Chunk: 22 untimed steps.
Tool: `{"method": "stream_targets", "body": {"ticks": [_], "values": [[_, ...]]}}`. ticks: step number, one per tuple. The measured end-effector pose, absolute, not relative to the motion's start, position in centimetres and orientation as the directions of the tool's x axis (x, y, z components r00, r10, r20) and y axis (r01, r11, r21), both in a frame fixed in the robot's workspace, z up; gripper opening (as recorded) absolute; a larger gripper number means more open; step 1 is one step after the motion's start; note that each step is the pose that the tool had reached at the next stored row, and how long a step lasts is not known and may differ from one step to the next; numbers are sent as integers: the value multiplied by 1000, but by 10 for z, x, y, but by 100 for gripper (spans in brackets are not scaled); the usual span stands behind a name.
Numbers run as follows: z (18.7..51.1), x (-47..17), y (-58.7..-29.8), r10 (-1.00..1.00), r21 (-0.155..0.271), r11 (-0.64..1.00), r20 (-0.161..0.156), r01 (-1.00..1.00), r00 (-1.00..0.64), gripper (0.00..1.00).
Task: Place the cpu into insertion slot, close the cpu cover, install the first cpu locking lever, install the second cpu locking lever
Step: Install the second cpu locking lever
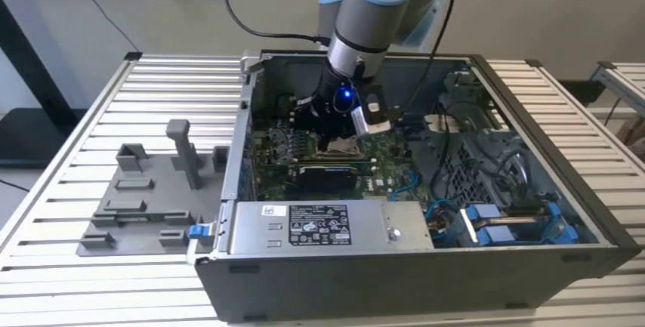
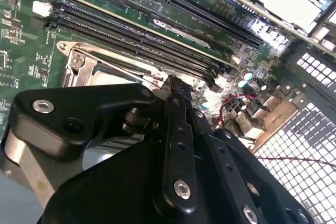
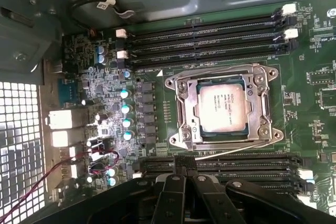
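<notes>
In the first wrist view the cpu (image 3: 223, 107), a square chip with a silver-tan top, lies seated in the insertion slot (image 3: 195, 129). The cpu cover (image 3: 261, 109), a silver frame with a window, lies flat over it. A thin wire lever (image 3: 220, 71) runs along one side of the socket and another lever (image 3: 239, 149) along the opposite side. My gripper (image 3: 181, 162) is shut with nothing in it, its black tip just off the socket's edge over the memory slots. The second wrist view has the gripper (image 2: 173, 83) in front of the cover (image 2: 105, 62). In the exterior view the gripper (image 1: 345, 134) reaches down inside the computer case (image 1: 302, 259).
Long black memory slots (image 3: 210, 35) flank the socket on two sides. Capacitors (image 3: 125, 109) and red wires (image 3: 79, 169) stand beside it, near a perforated case wall (image 3: 18, 129). Mostly dark cables (image 1: 484, 217) run through the exterior view's right of the case. A grey fixture (image 1: 141, 198) sits on the slatted table.
</notes>
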<state>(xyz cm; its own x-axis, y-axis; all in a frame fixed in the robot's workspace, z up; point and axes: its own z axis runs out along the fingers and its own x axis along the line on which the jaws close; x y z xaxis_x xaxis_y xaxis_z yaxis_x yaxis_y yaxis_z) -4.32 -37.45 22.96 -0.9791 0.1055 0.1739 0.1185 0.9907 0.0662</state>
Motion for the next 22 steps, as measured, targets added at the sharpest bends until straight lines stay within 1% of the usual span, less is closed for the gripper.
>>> {"method": "stream_targets", "body": {"ticks": [13, 22], "values": [[227, -46, -373, 105, 68, 991, 173, 118, -979, 11], [218, -52, -370, 103, 87, 989, 175, 119, -979, 11]]}}
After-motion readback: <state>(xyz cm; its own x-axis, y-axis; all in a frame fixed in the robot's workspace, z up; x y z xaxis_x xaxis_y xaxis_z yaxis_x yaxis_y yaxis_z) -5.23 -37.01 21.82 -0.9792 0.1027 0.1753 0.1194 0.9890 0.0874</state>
